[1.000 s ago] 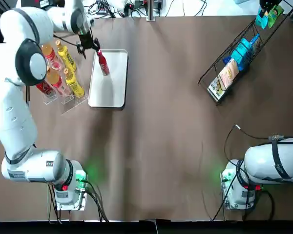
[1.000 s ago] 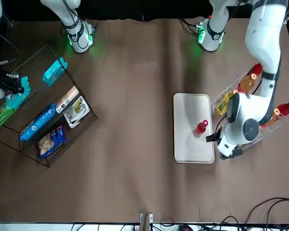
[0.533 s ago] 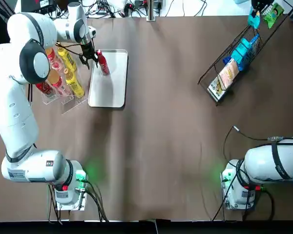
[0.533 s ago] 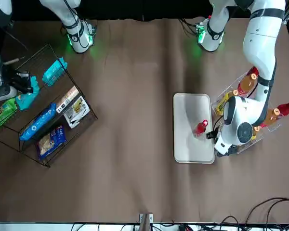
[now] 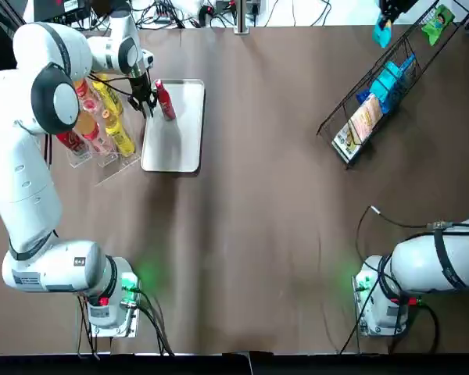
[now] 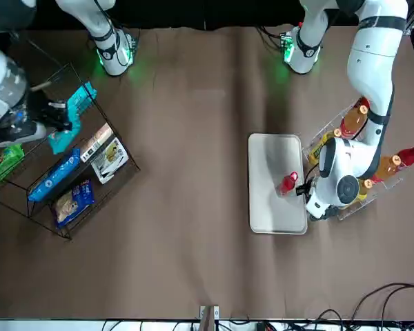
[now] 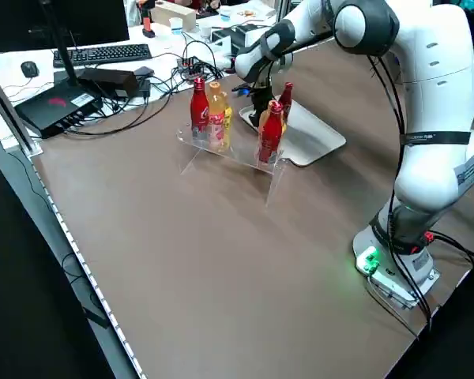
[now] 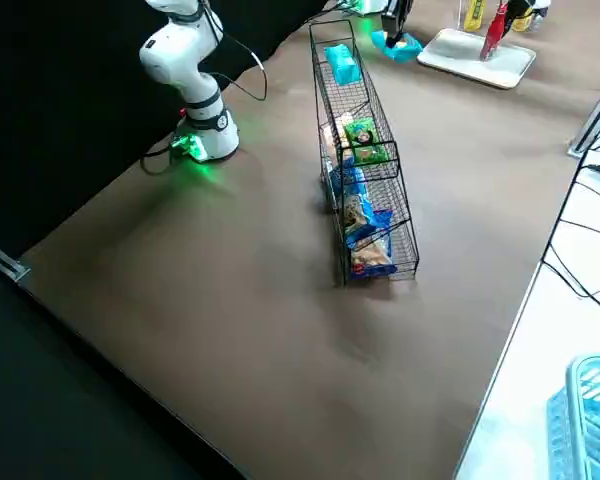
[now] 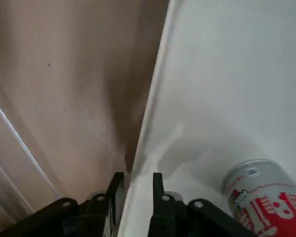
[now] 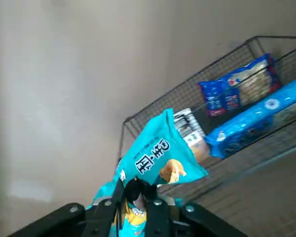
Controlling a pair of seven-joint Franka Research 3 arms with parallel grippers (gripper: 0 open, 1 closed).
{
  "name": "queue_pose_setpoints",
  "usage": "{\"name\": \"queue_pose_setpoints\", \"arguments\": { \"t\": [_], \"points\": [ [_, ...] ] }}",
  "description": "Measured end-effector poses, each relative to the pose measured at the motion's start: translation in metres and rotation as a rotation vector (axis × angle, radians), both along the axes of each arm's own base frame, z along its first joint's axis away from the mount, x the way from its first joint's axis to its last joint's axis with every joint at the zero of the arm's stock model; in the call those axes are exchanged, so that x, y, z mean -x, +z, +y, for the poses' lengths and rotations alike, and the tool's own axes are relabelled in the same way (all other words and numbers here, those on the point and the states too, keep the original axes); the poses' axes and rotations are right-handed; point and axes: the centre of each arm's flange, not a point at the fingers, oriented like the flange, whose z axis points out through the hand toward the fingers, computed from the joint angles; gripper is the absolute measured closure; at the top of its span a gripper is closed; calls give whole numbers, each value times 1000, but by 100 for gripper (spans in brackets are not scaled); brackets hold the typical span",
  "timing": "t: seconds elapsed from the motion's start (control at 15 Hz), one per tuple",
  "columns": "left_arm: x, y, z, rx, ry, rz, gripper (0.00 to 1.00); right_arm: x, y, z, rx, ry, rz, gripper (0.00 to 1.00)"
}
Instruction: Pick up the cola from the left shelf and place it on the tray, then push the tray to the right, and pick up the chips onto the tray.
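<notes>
The red cola bottle point(image 5: 164, 100) stands upright on the white tray point(image 5: 176, 137), near its far left corner; it also shows in the front view as the cola point(image 6: 288, 183). My left gripper point(image 5: 144, 100) is low against the tray's left edge point(image 9: 153, 113), beside the cola point(image 9: 259, 197), with its fingers point(image 9: 158, 185) close together and holding nothing. My right gripper point(image 5: 384, 19) hangs near the far right of the table, shut on a teal chips bag point(image 10: 158, 158), clear of the wire rack point(image 5: 375, 86).
A clear shelf point(image 5: 102, 117) with several red and yellow bottles stands just left of the tray. The wire rack point(image 6: 55, 172) holds several snack packs. Cables and desk gear lie beyond the table's far edge. Brown tabletop point(image 5: 258, 219) spreads between tray and rack.
My left gripper has come down from the cola's top to the tray's left edge. My right gripper has carried the teal chips bag out of the rack, toward the left.
</notes>
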Motion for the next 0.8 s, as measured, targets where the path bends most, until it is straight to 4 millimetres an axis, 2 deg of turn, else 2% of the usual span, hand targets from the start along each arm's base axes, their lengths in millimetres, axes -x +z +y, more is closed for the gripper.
{"name": "queue_pose_setpoints", "arguments": {
  "t": [0.27, 0.4, 0.47, 0.53, 0.8],
  "points": [
    [2, -2, 0, -4, -4, 5, 76, 7, -2, 41, 7, -9, 11, 81],
    [3, -3, 1, -10, -10, 6, 90, 11, -4, 62, 2, -18, 19, 81],
    [3, -3, 0, -11, -13, 6, 90, 13, -7, 73, -3, -27, 29, 81],
    [3, -2, -3, -10, -20, 5, 93, 14, -11, 83, -5, -27, 40, 81],
    [6, -1, -26, -6, -50, 1, 96, 13, -40, 115, 4, -2, 93, 81]
  ]
}}
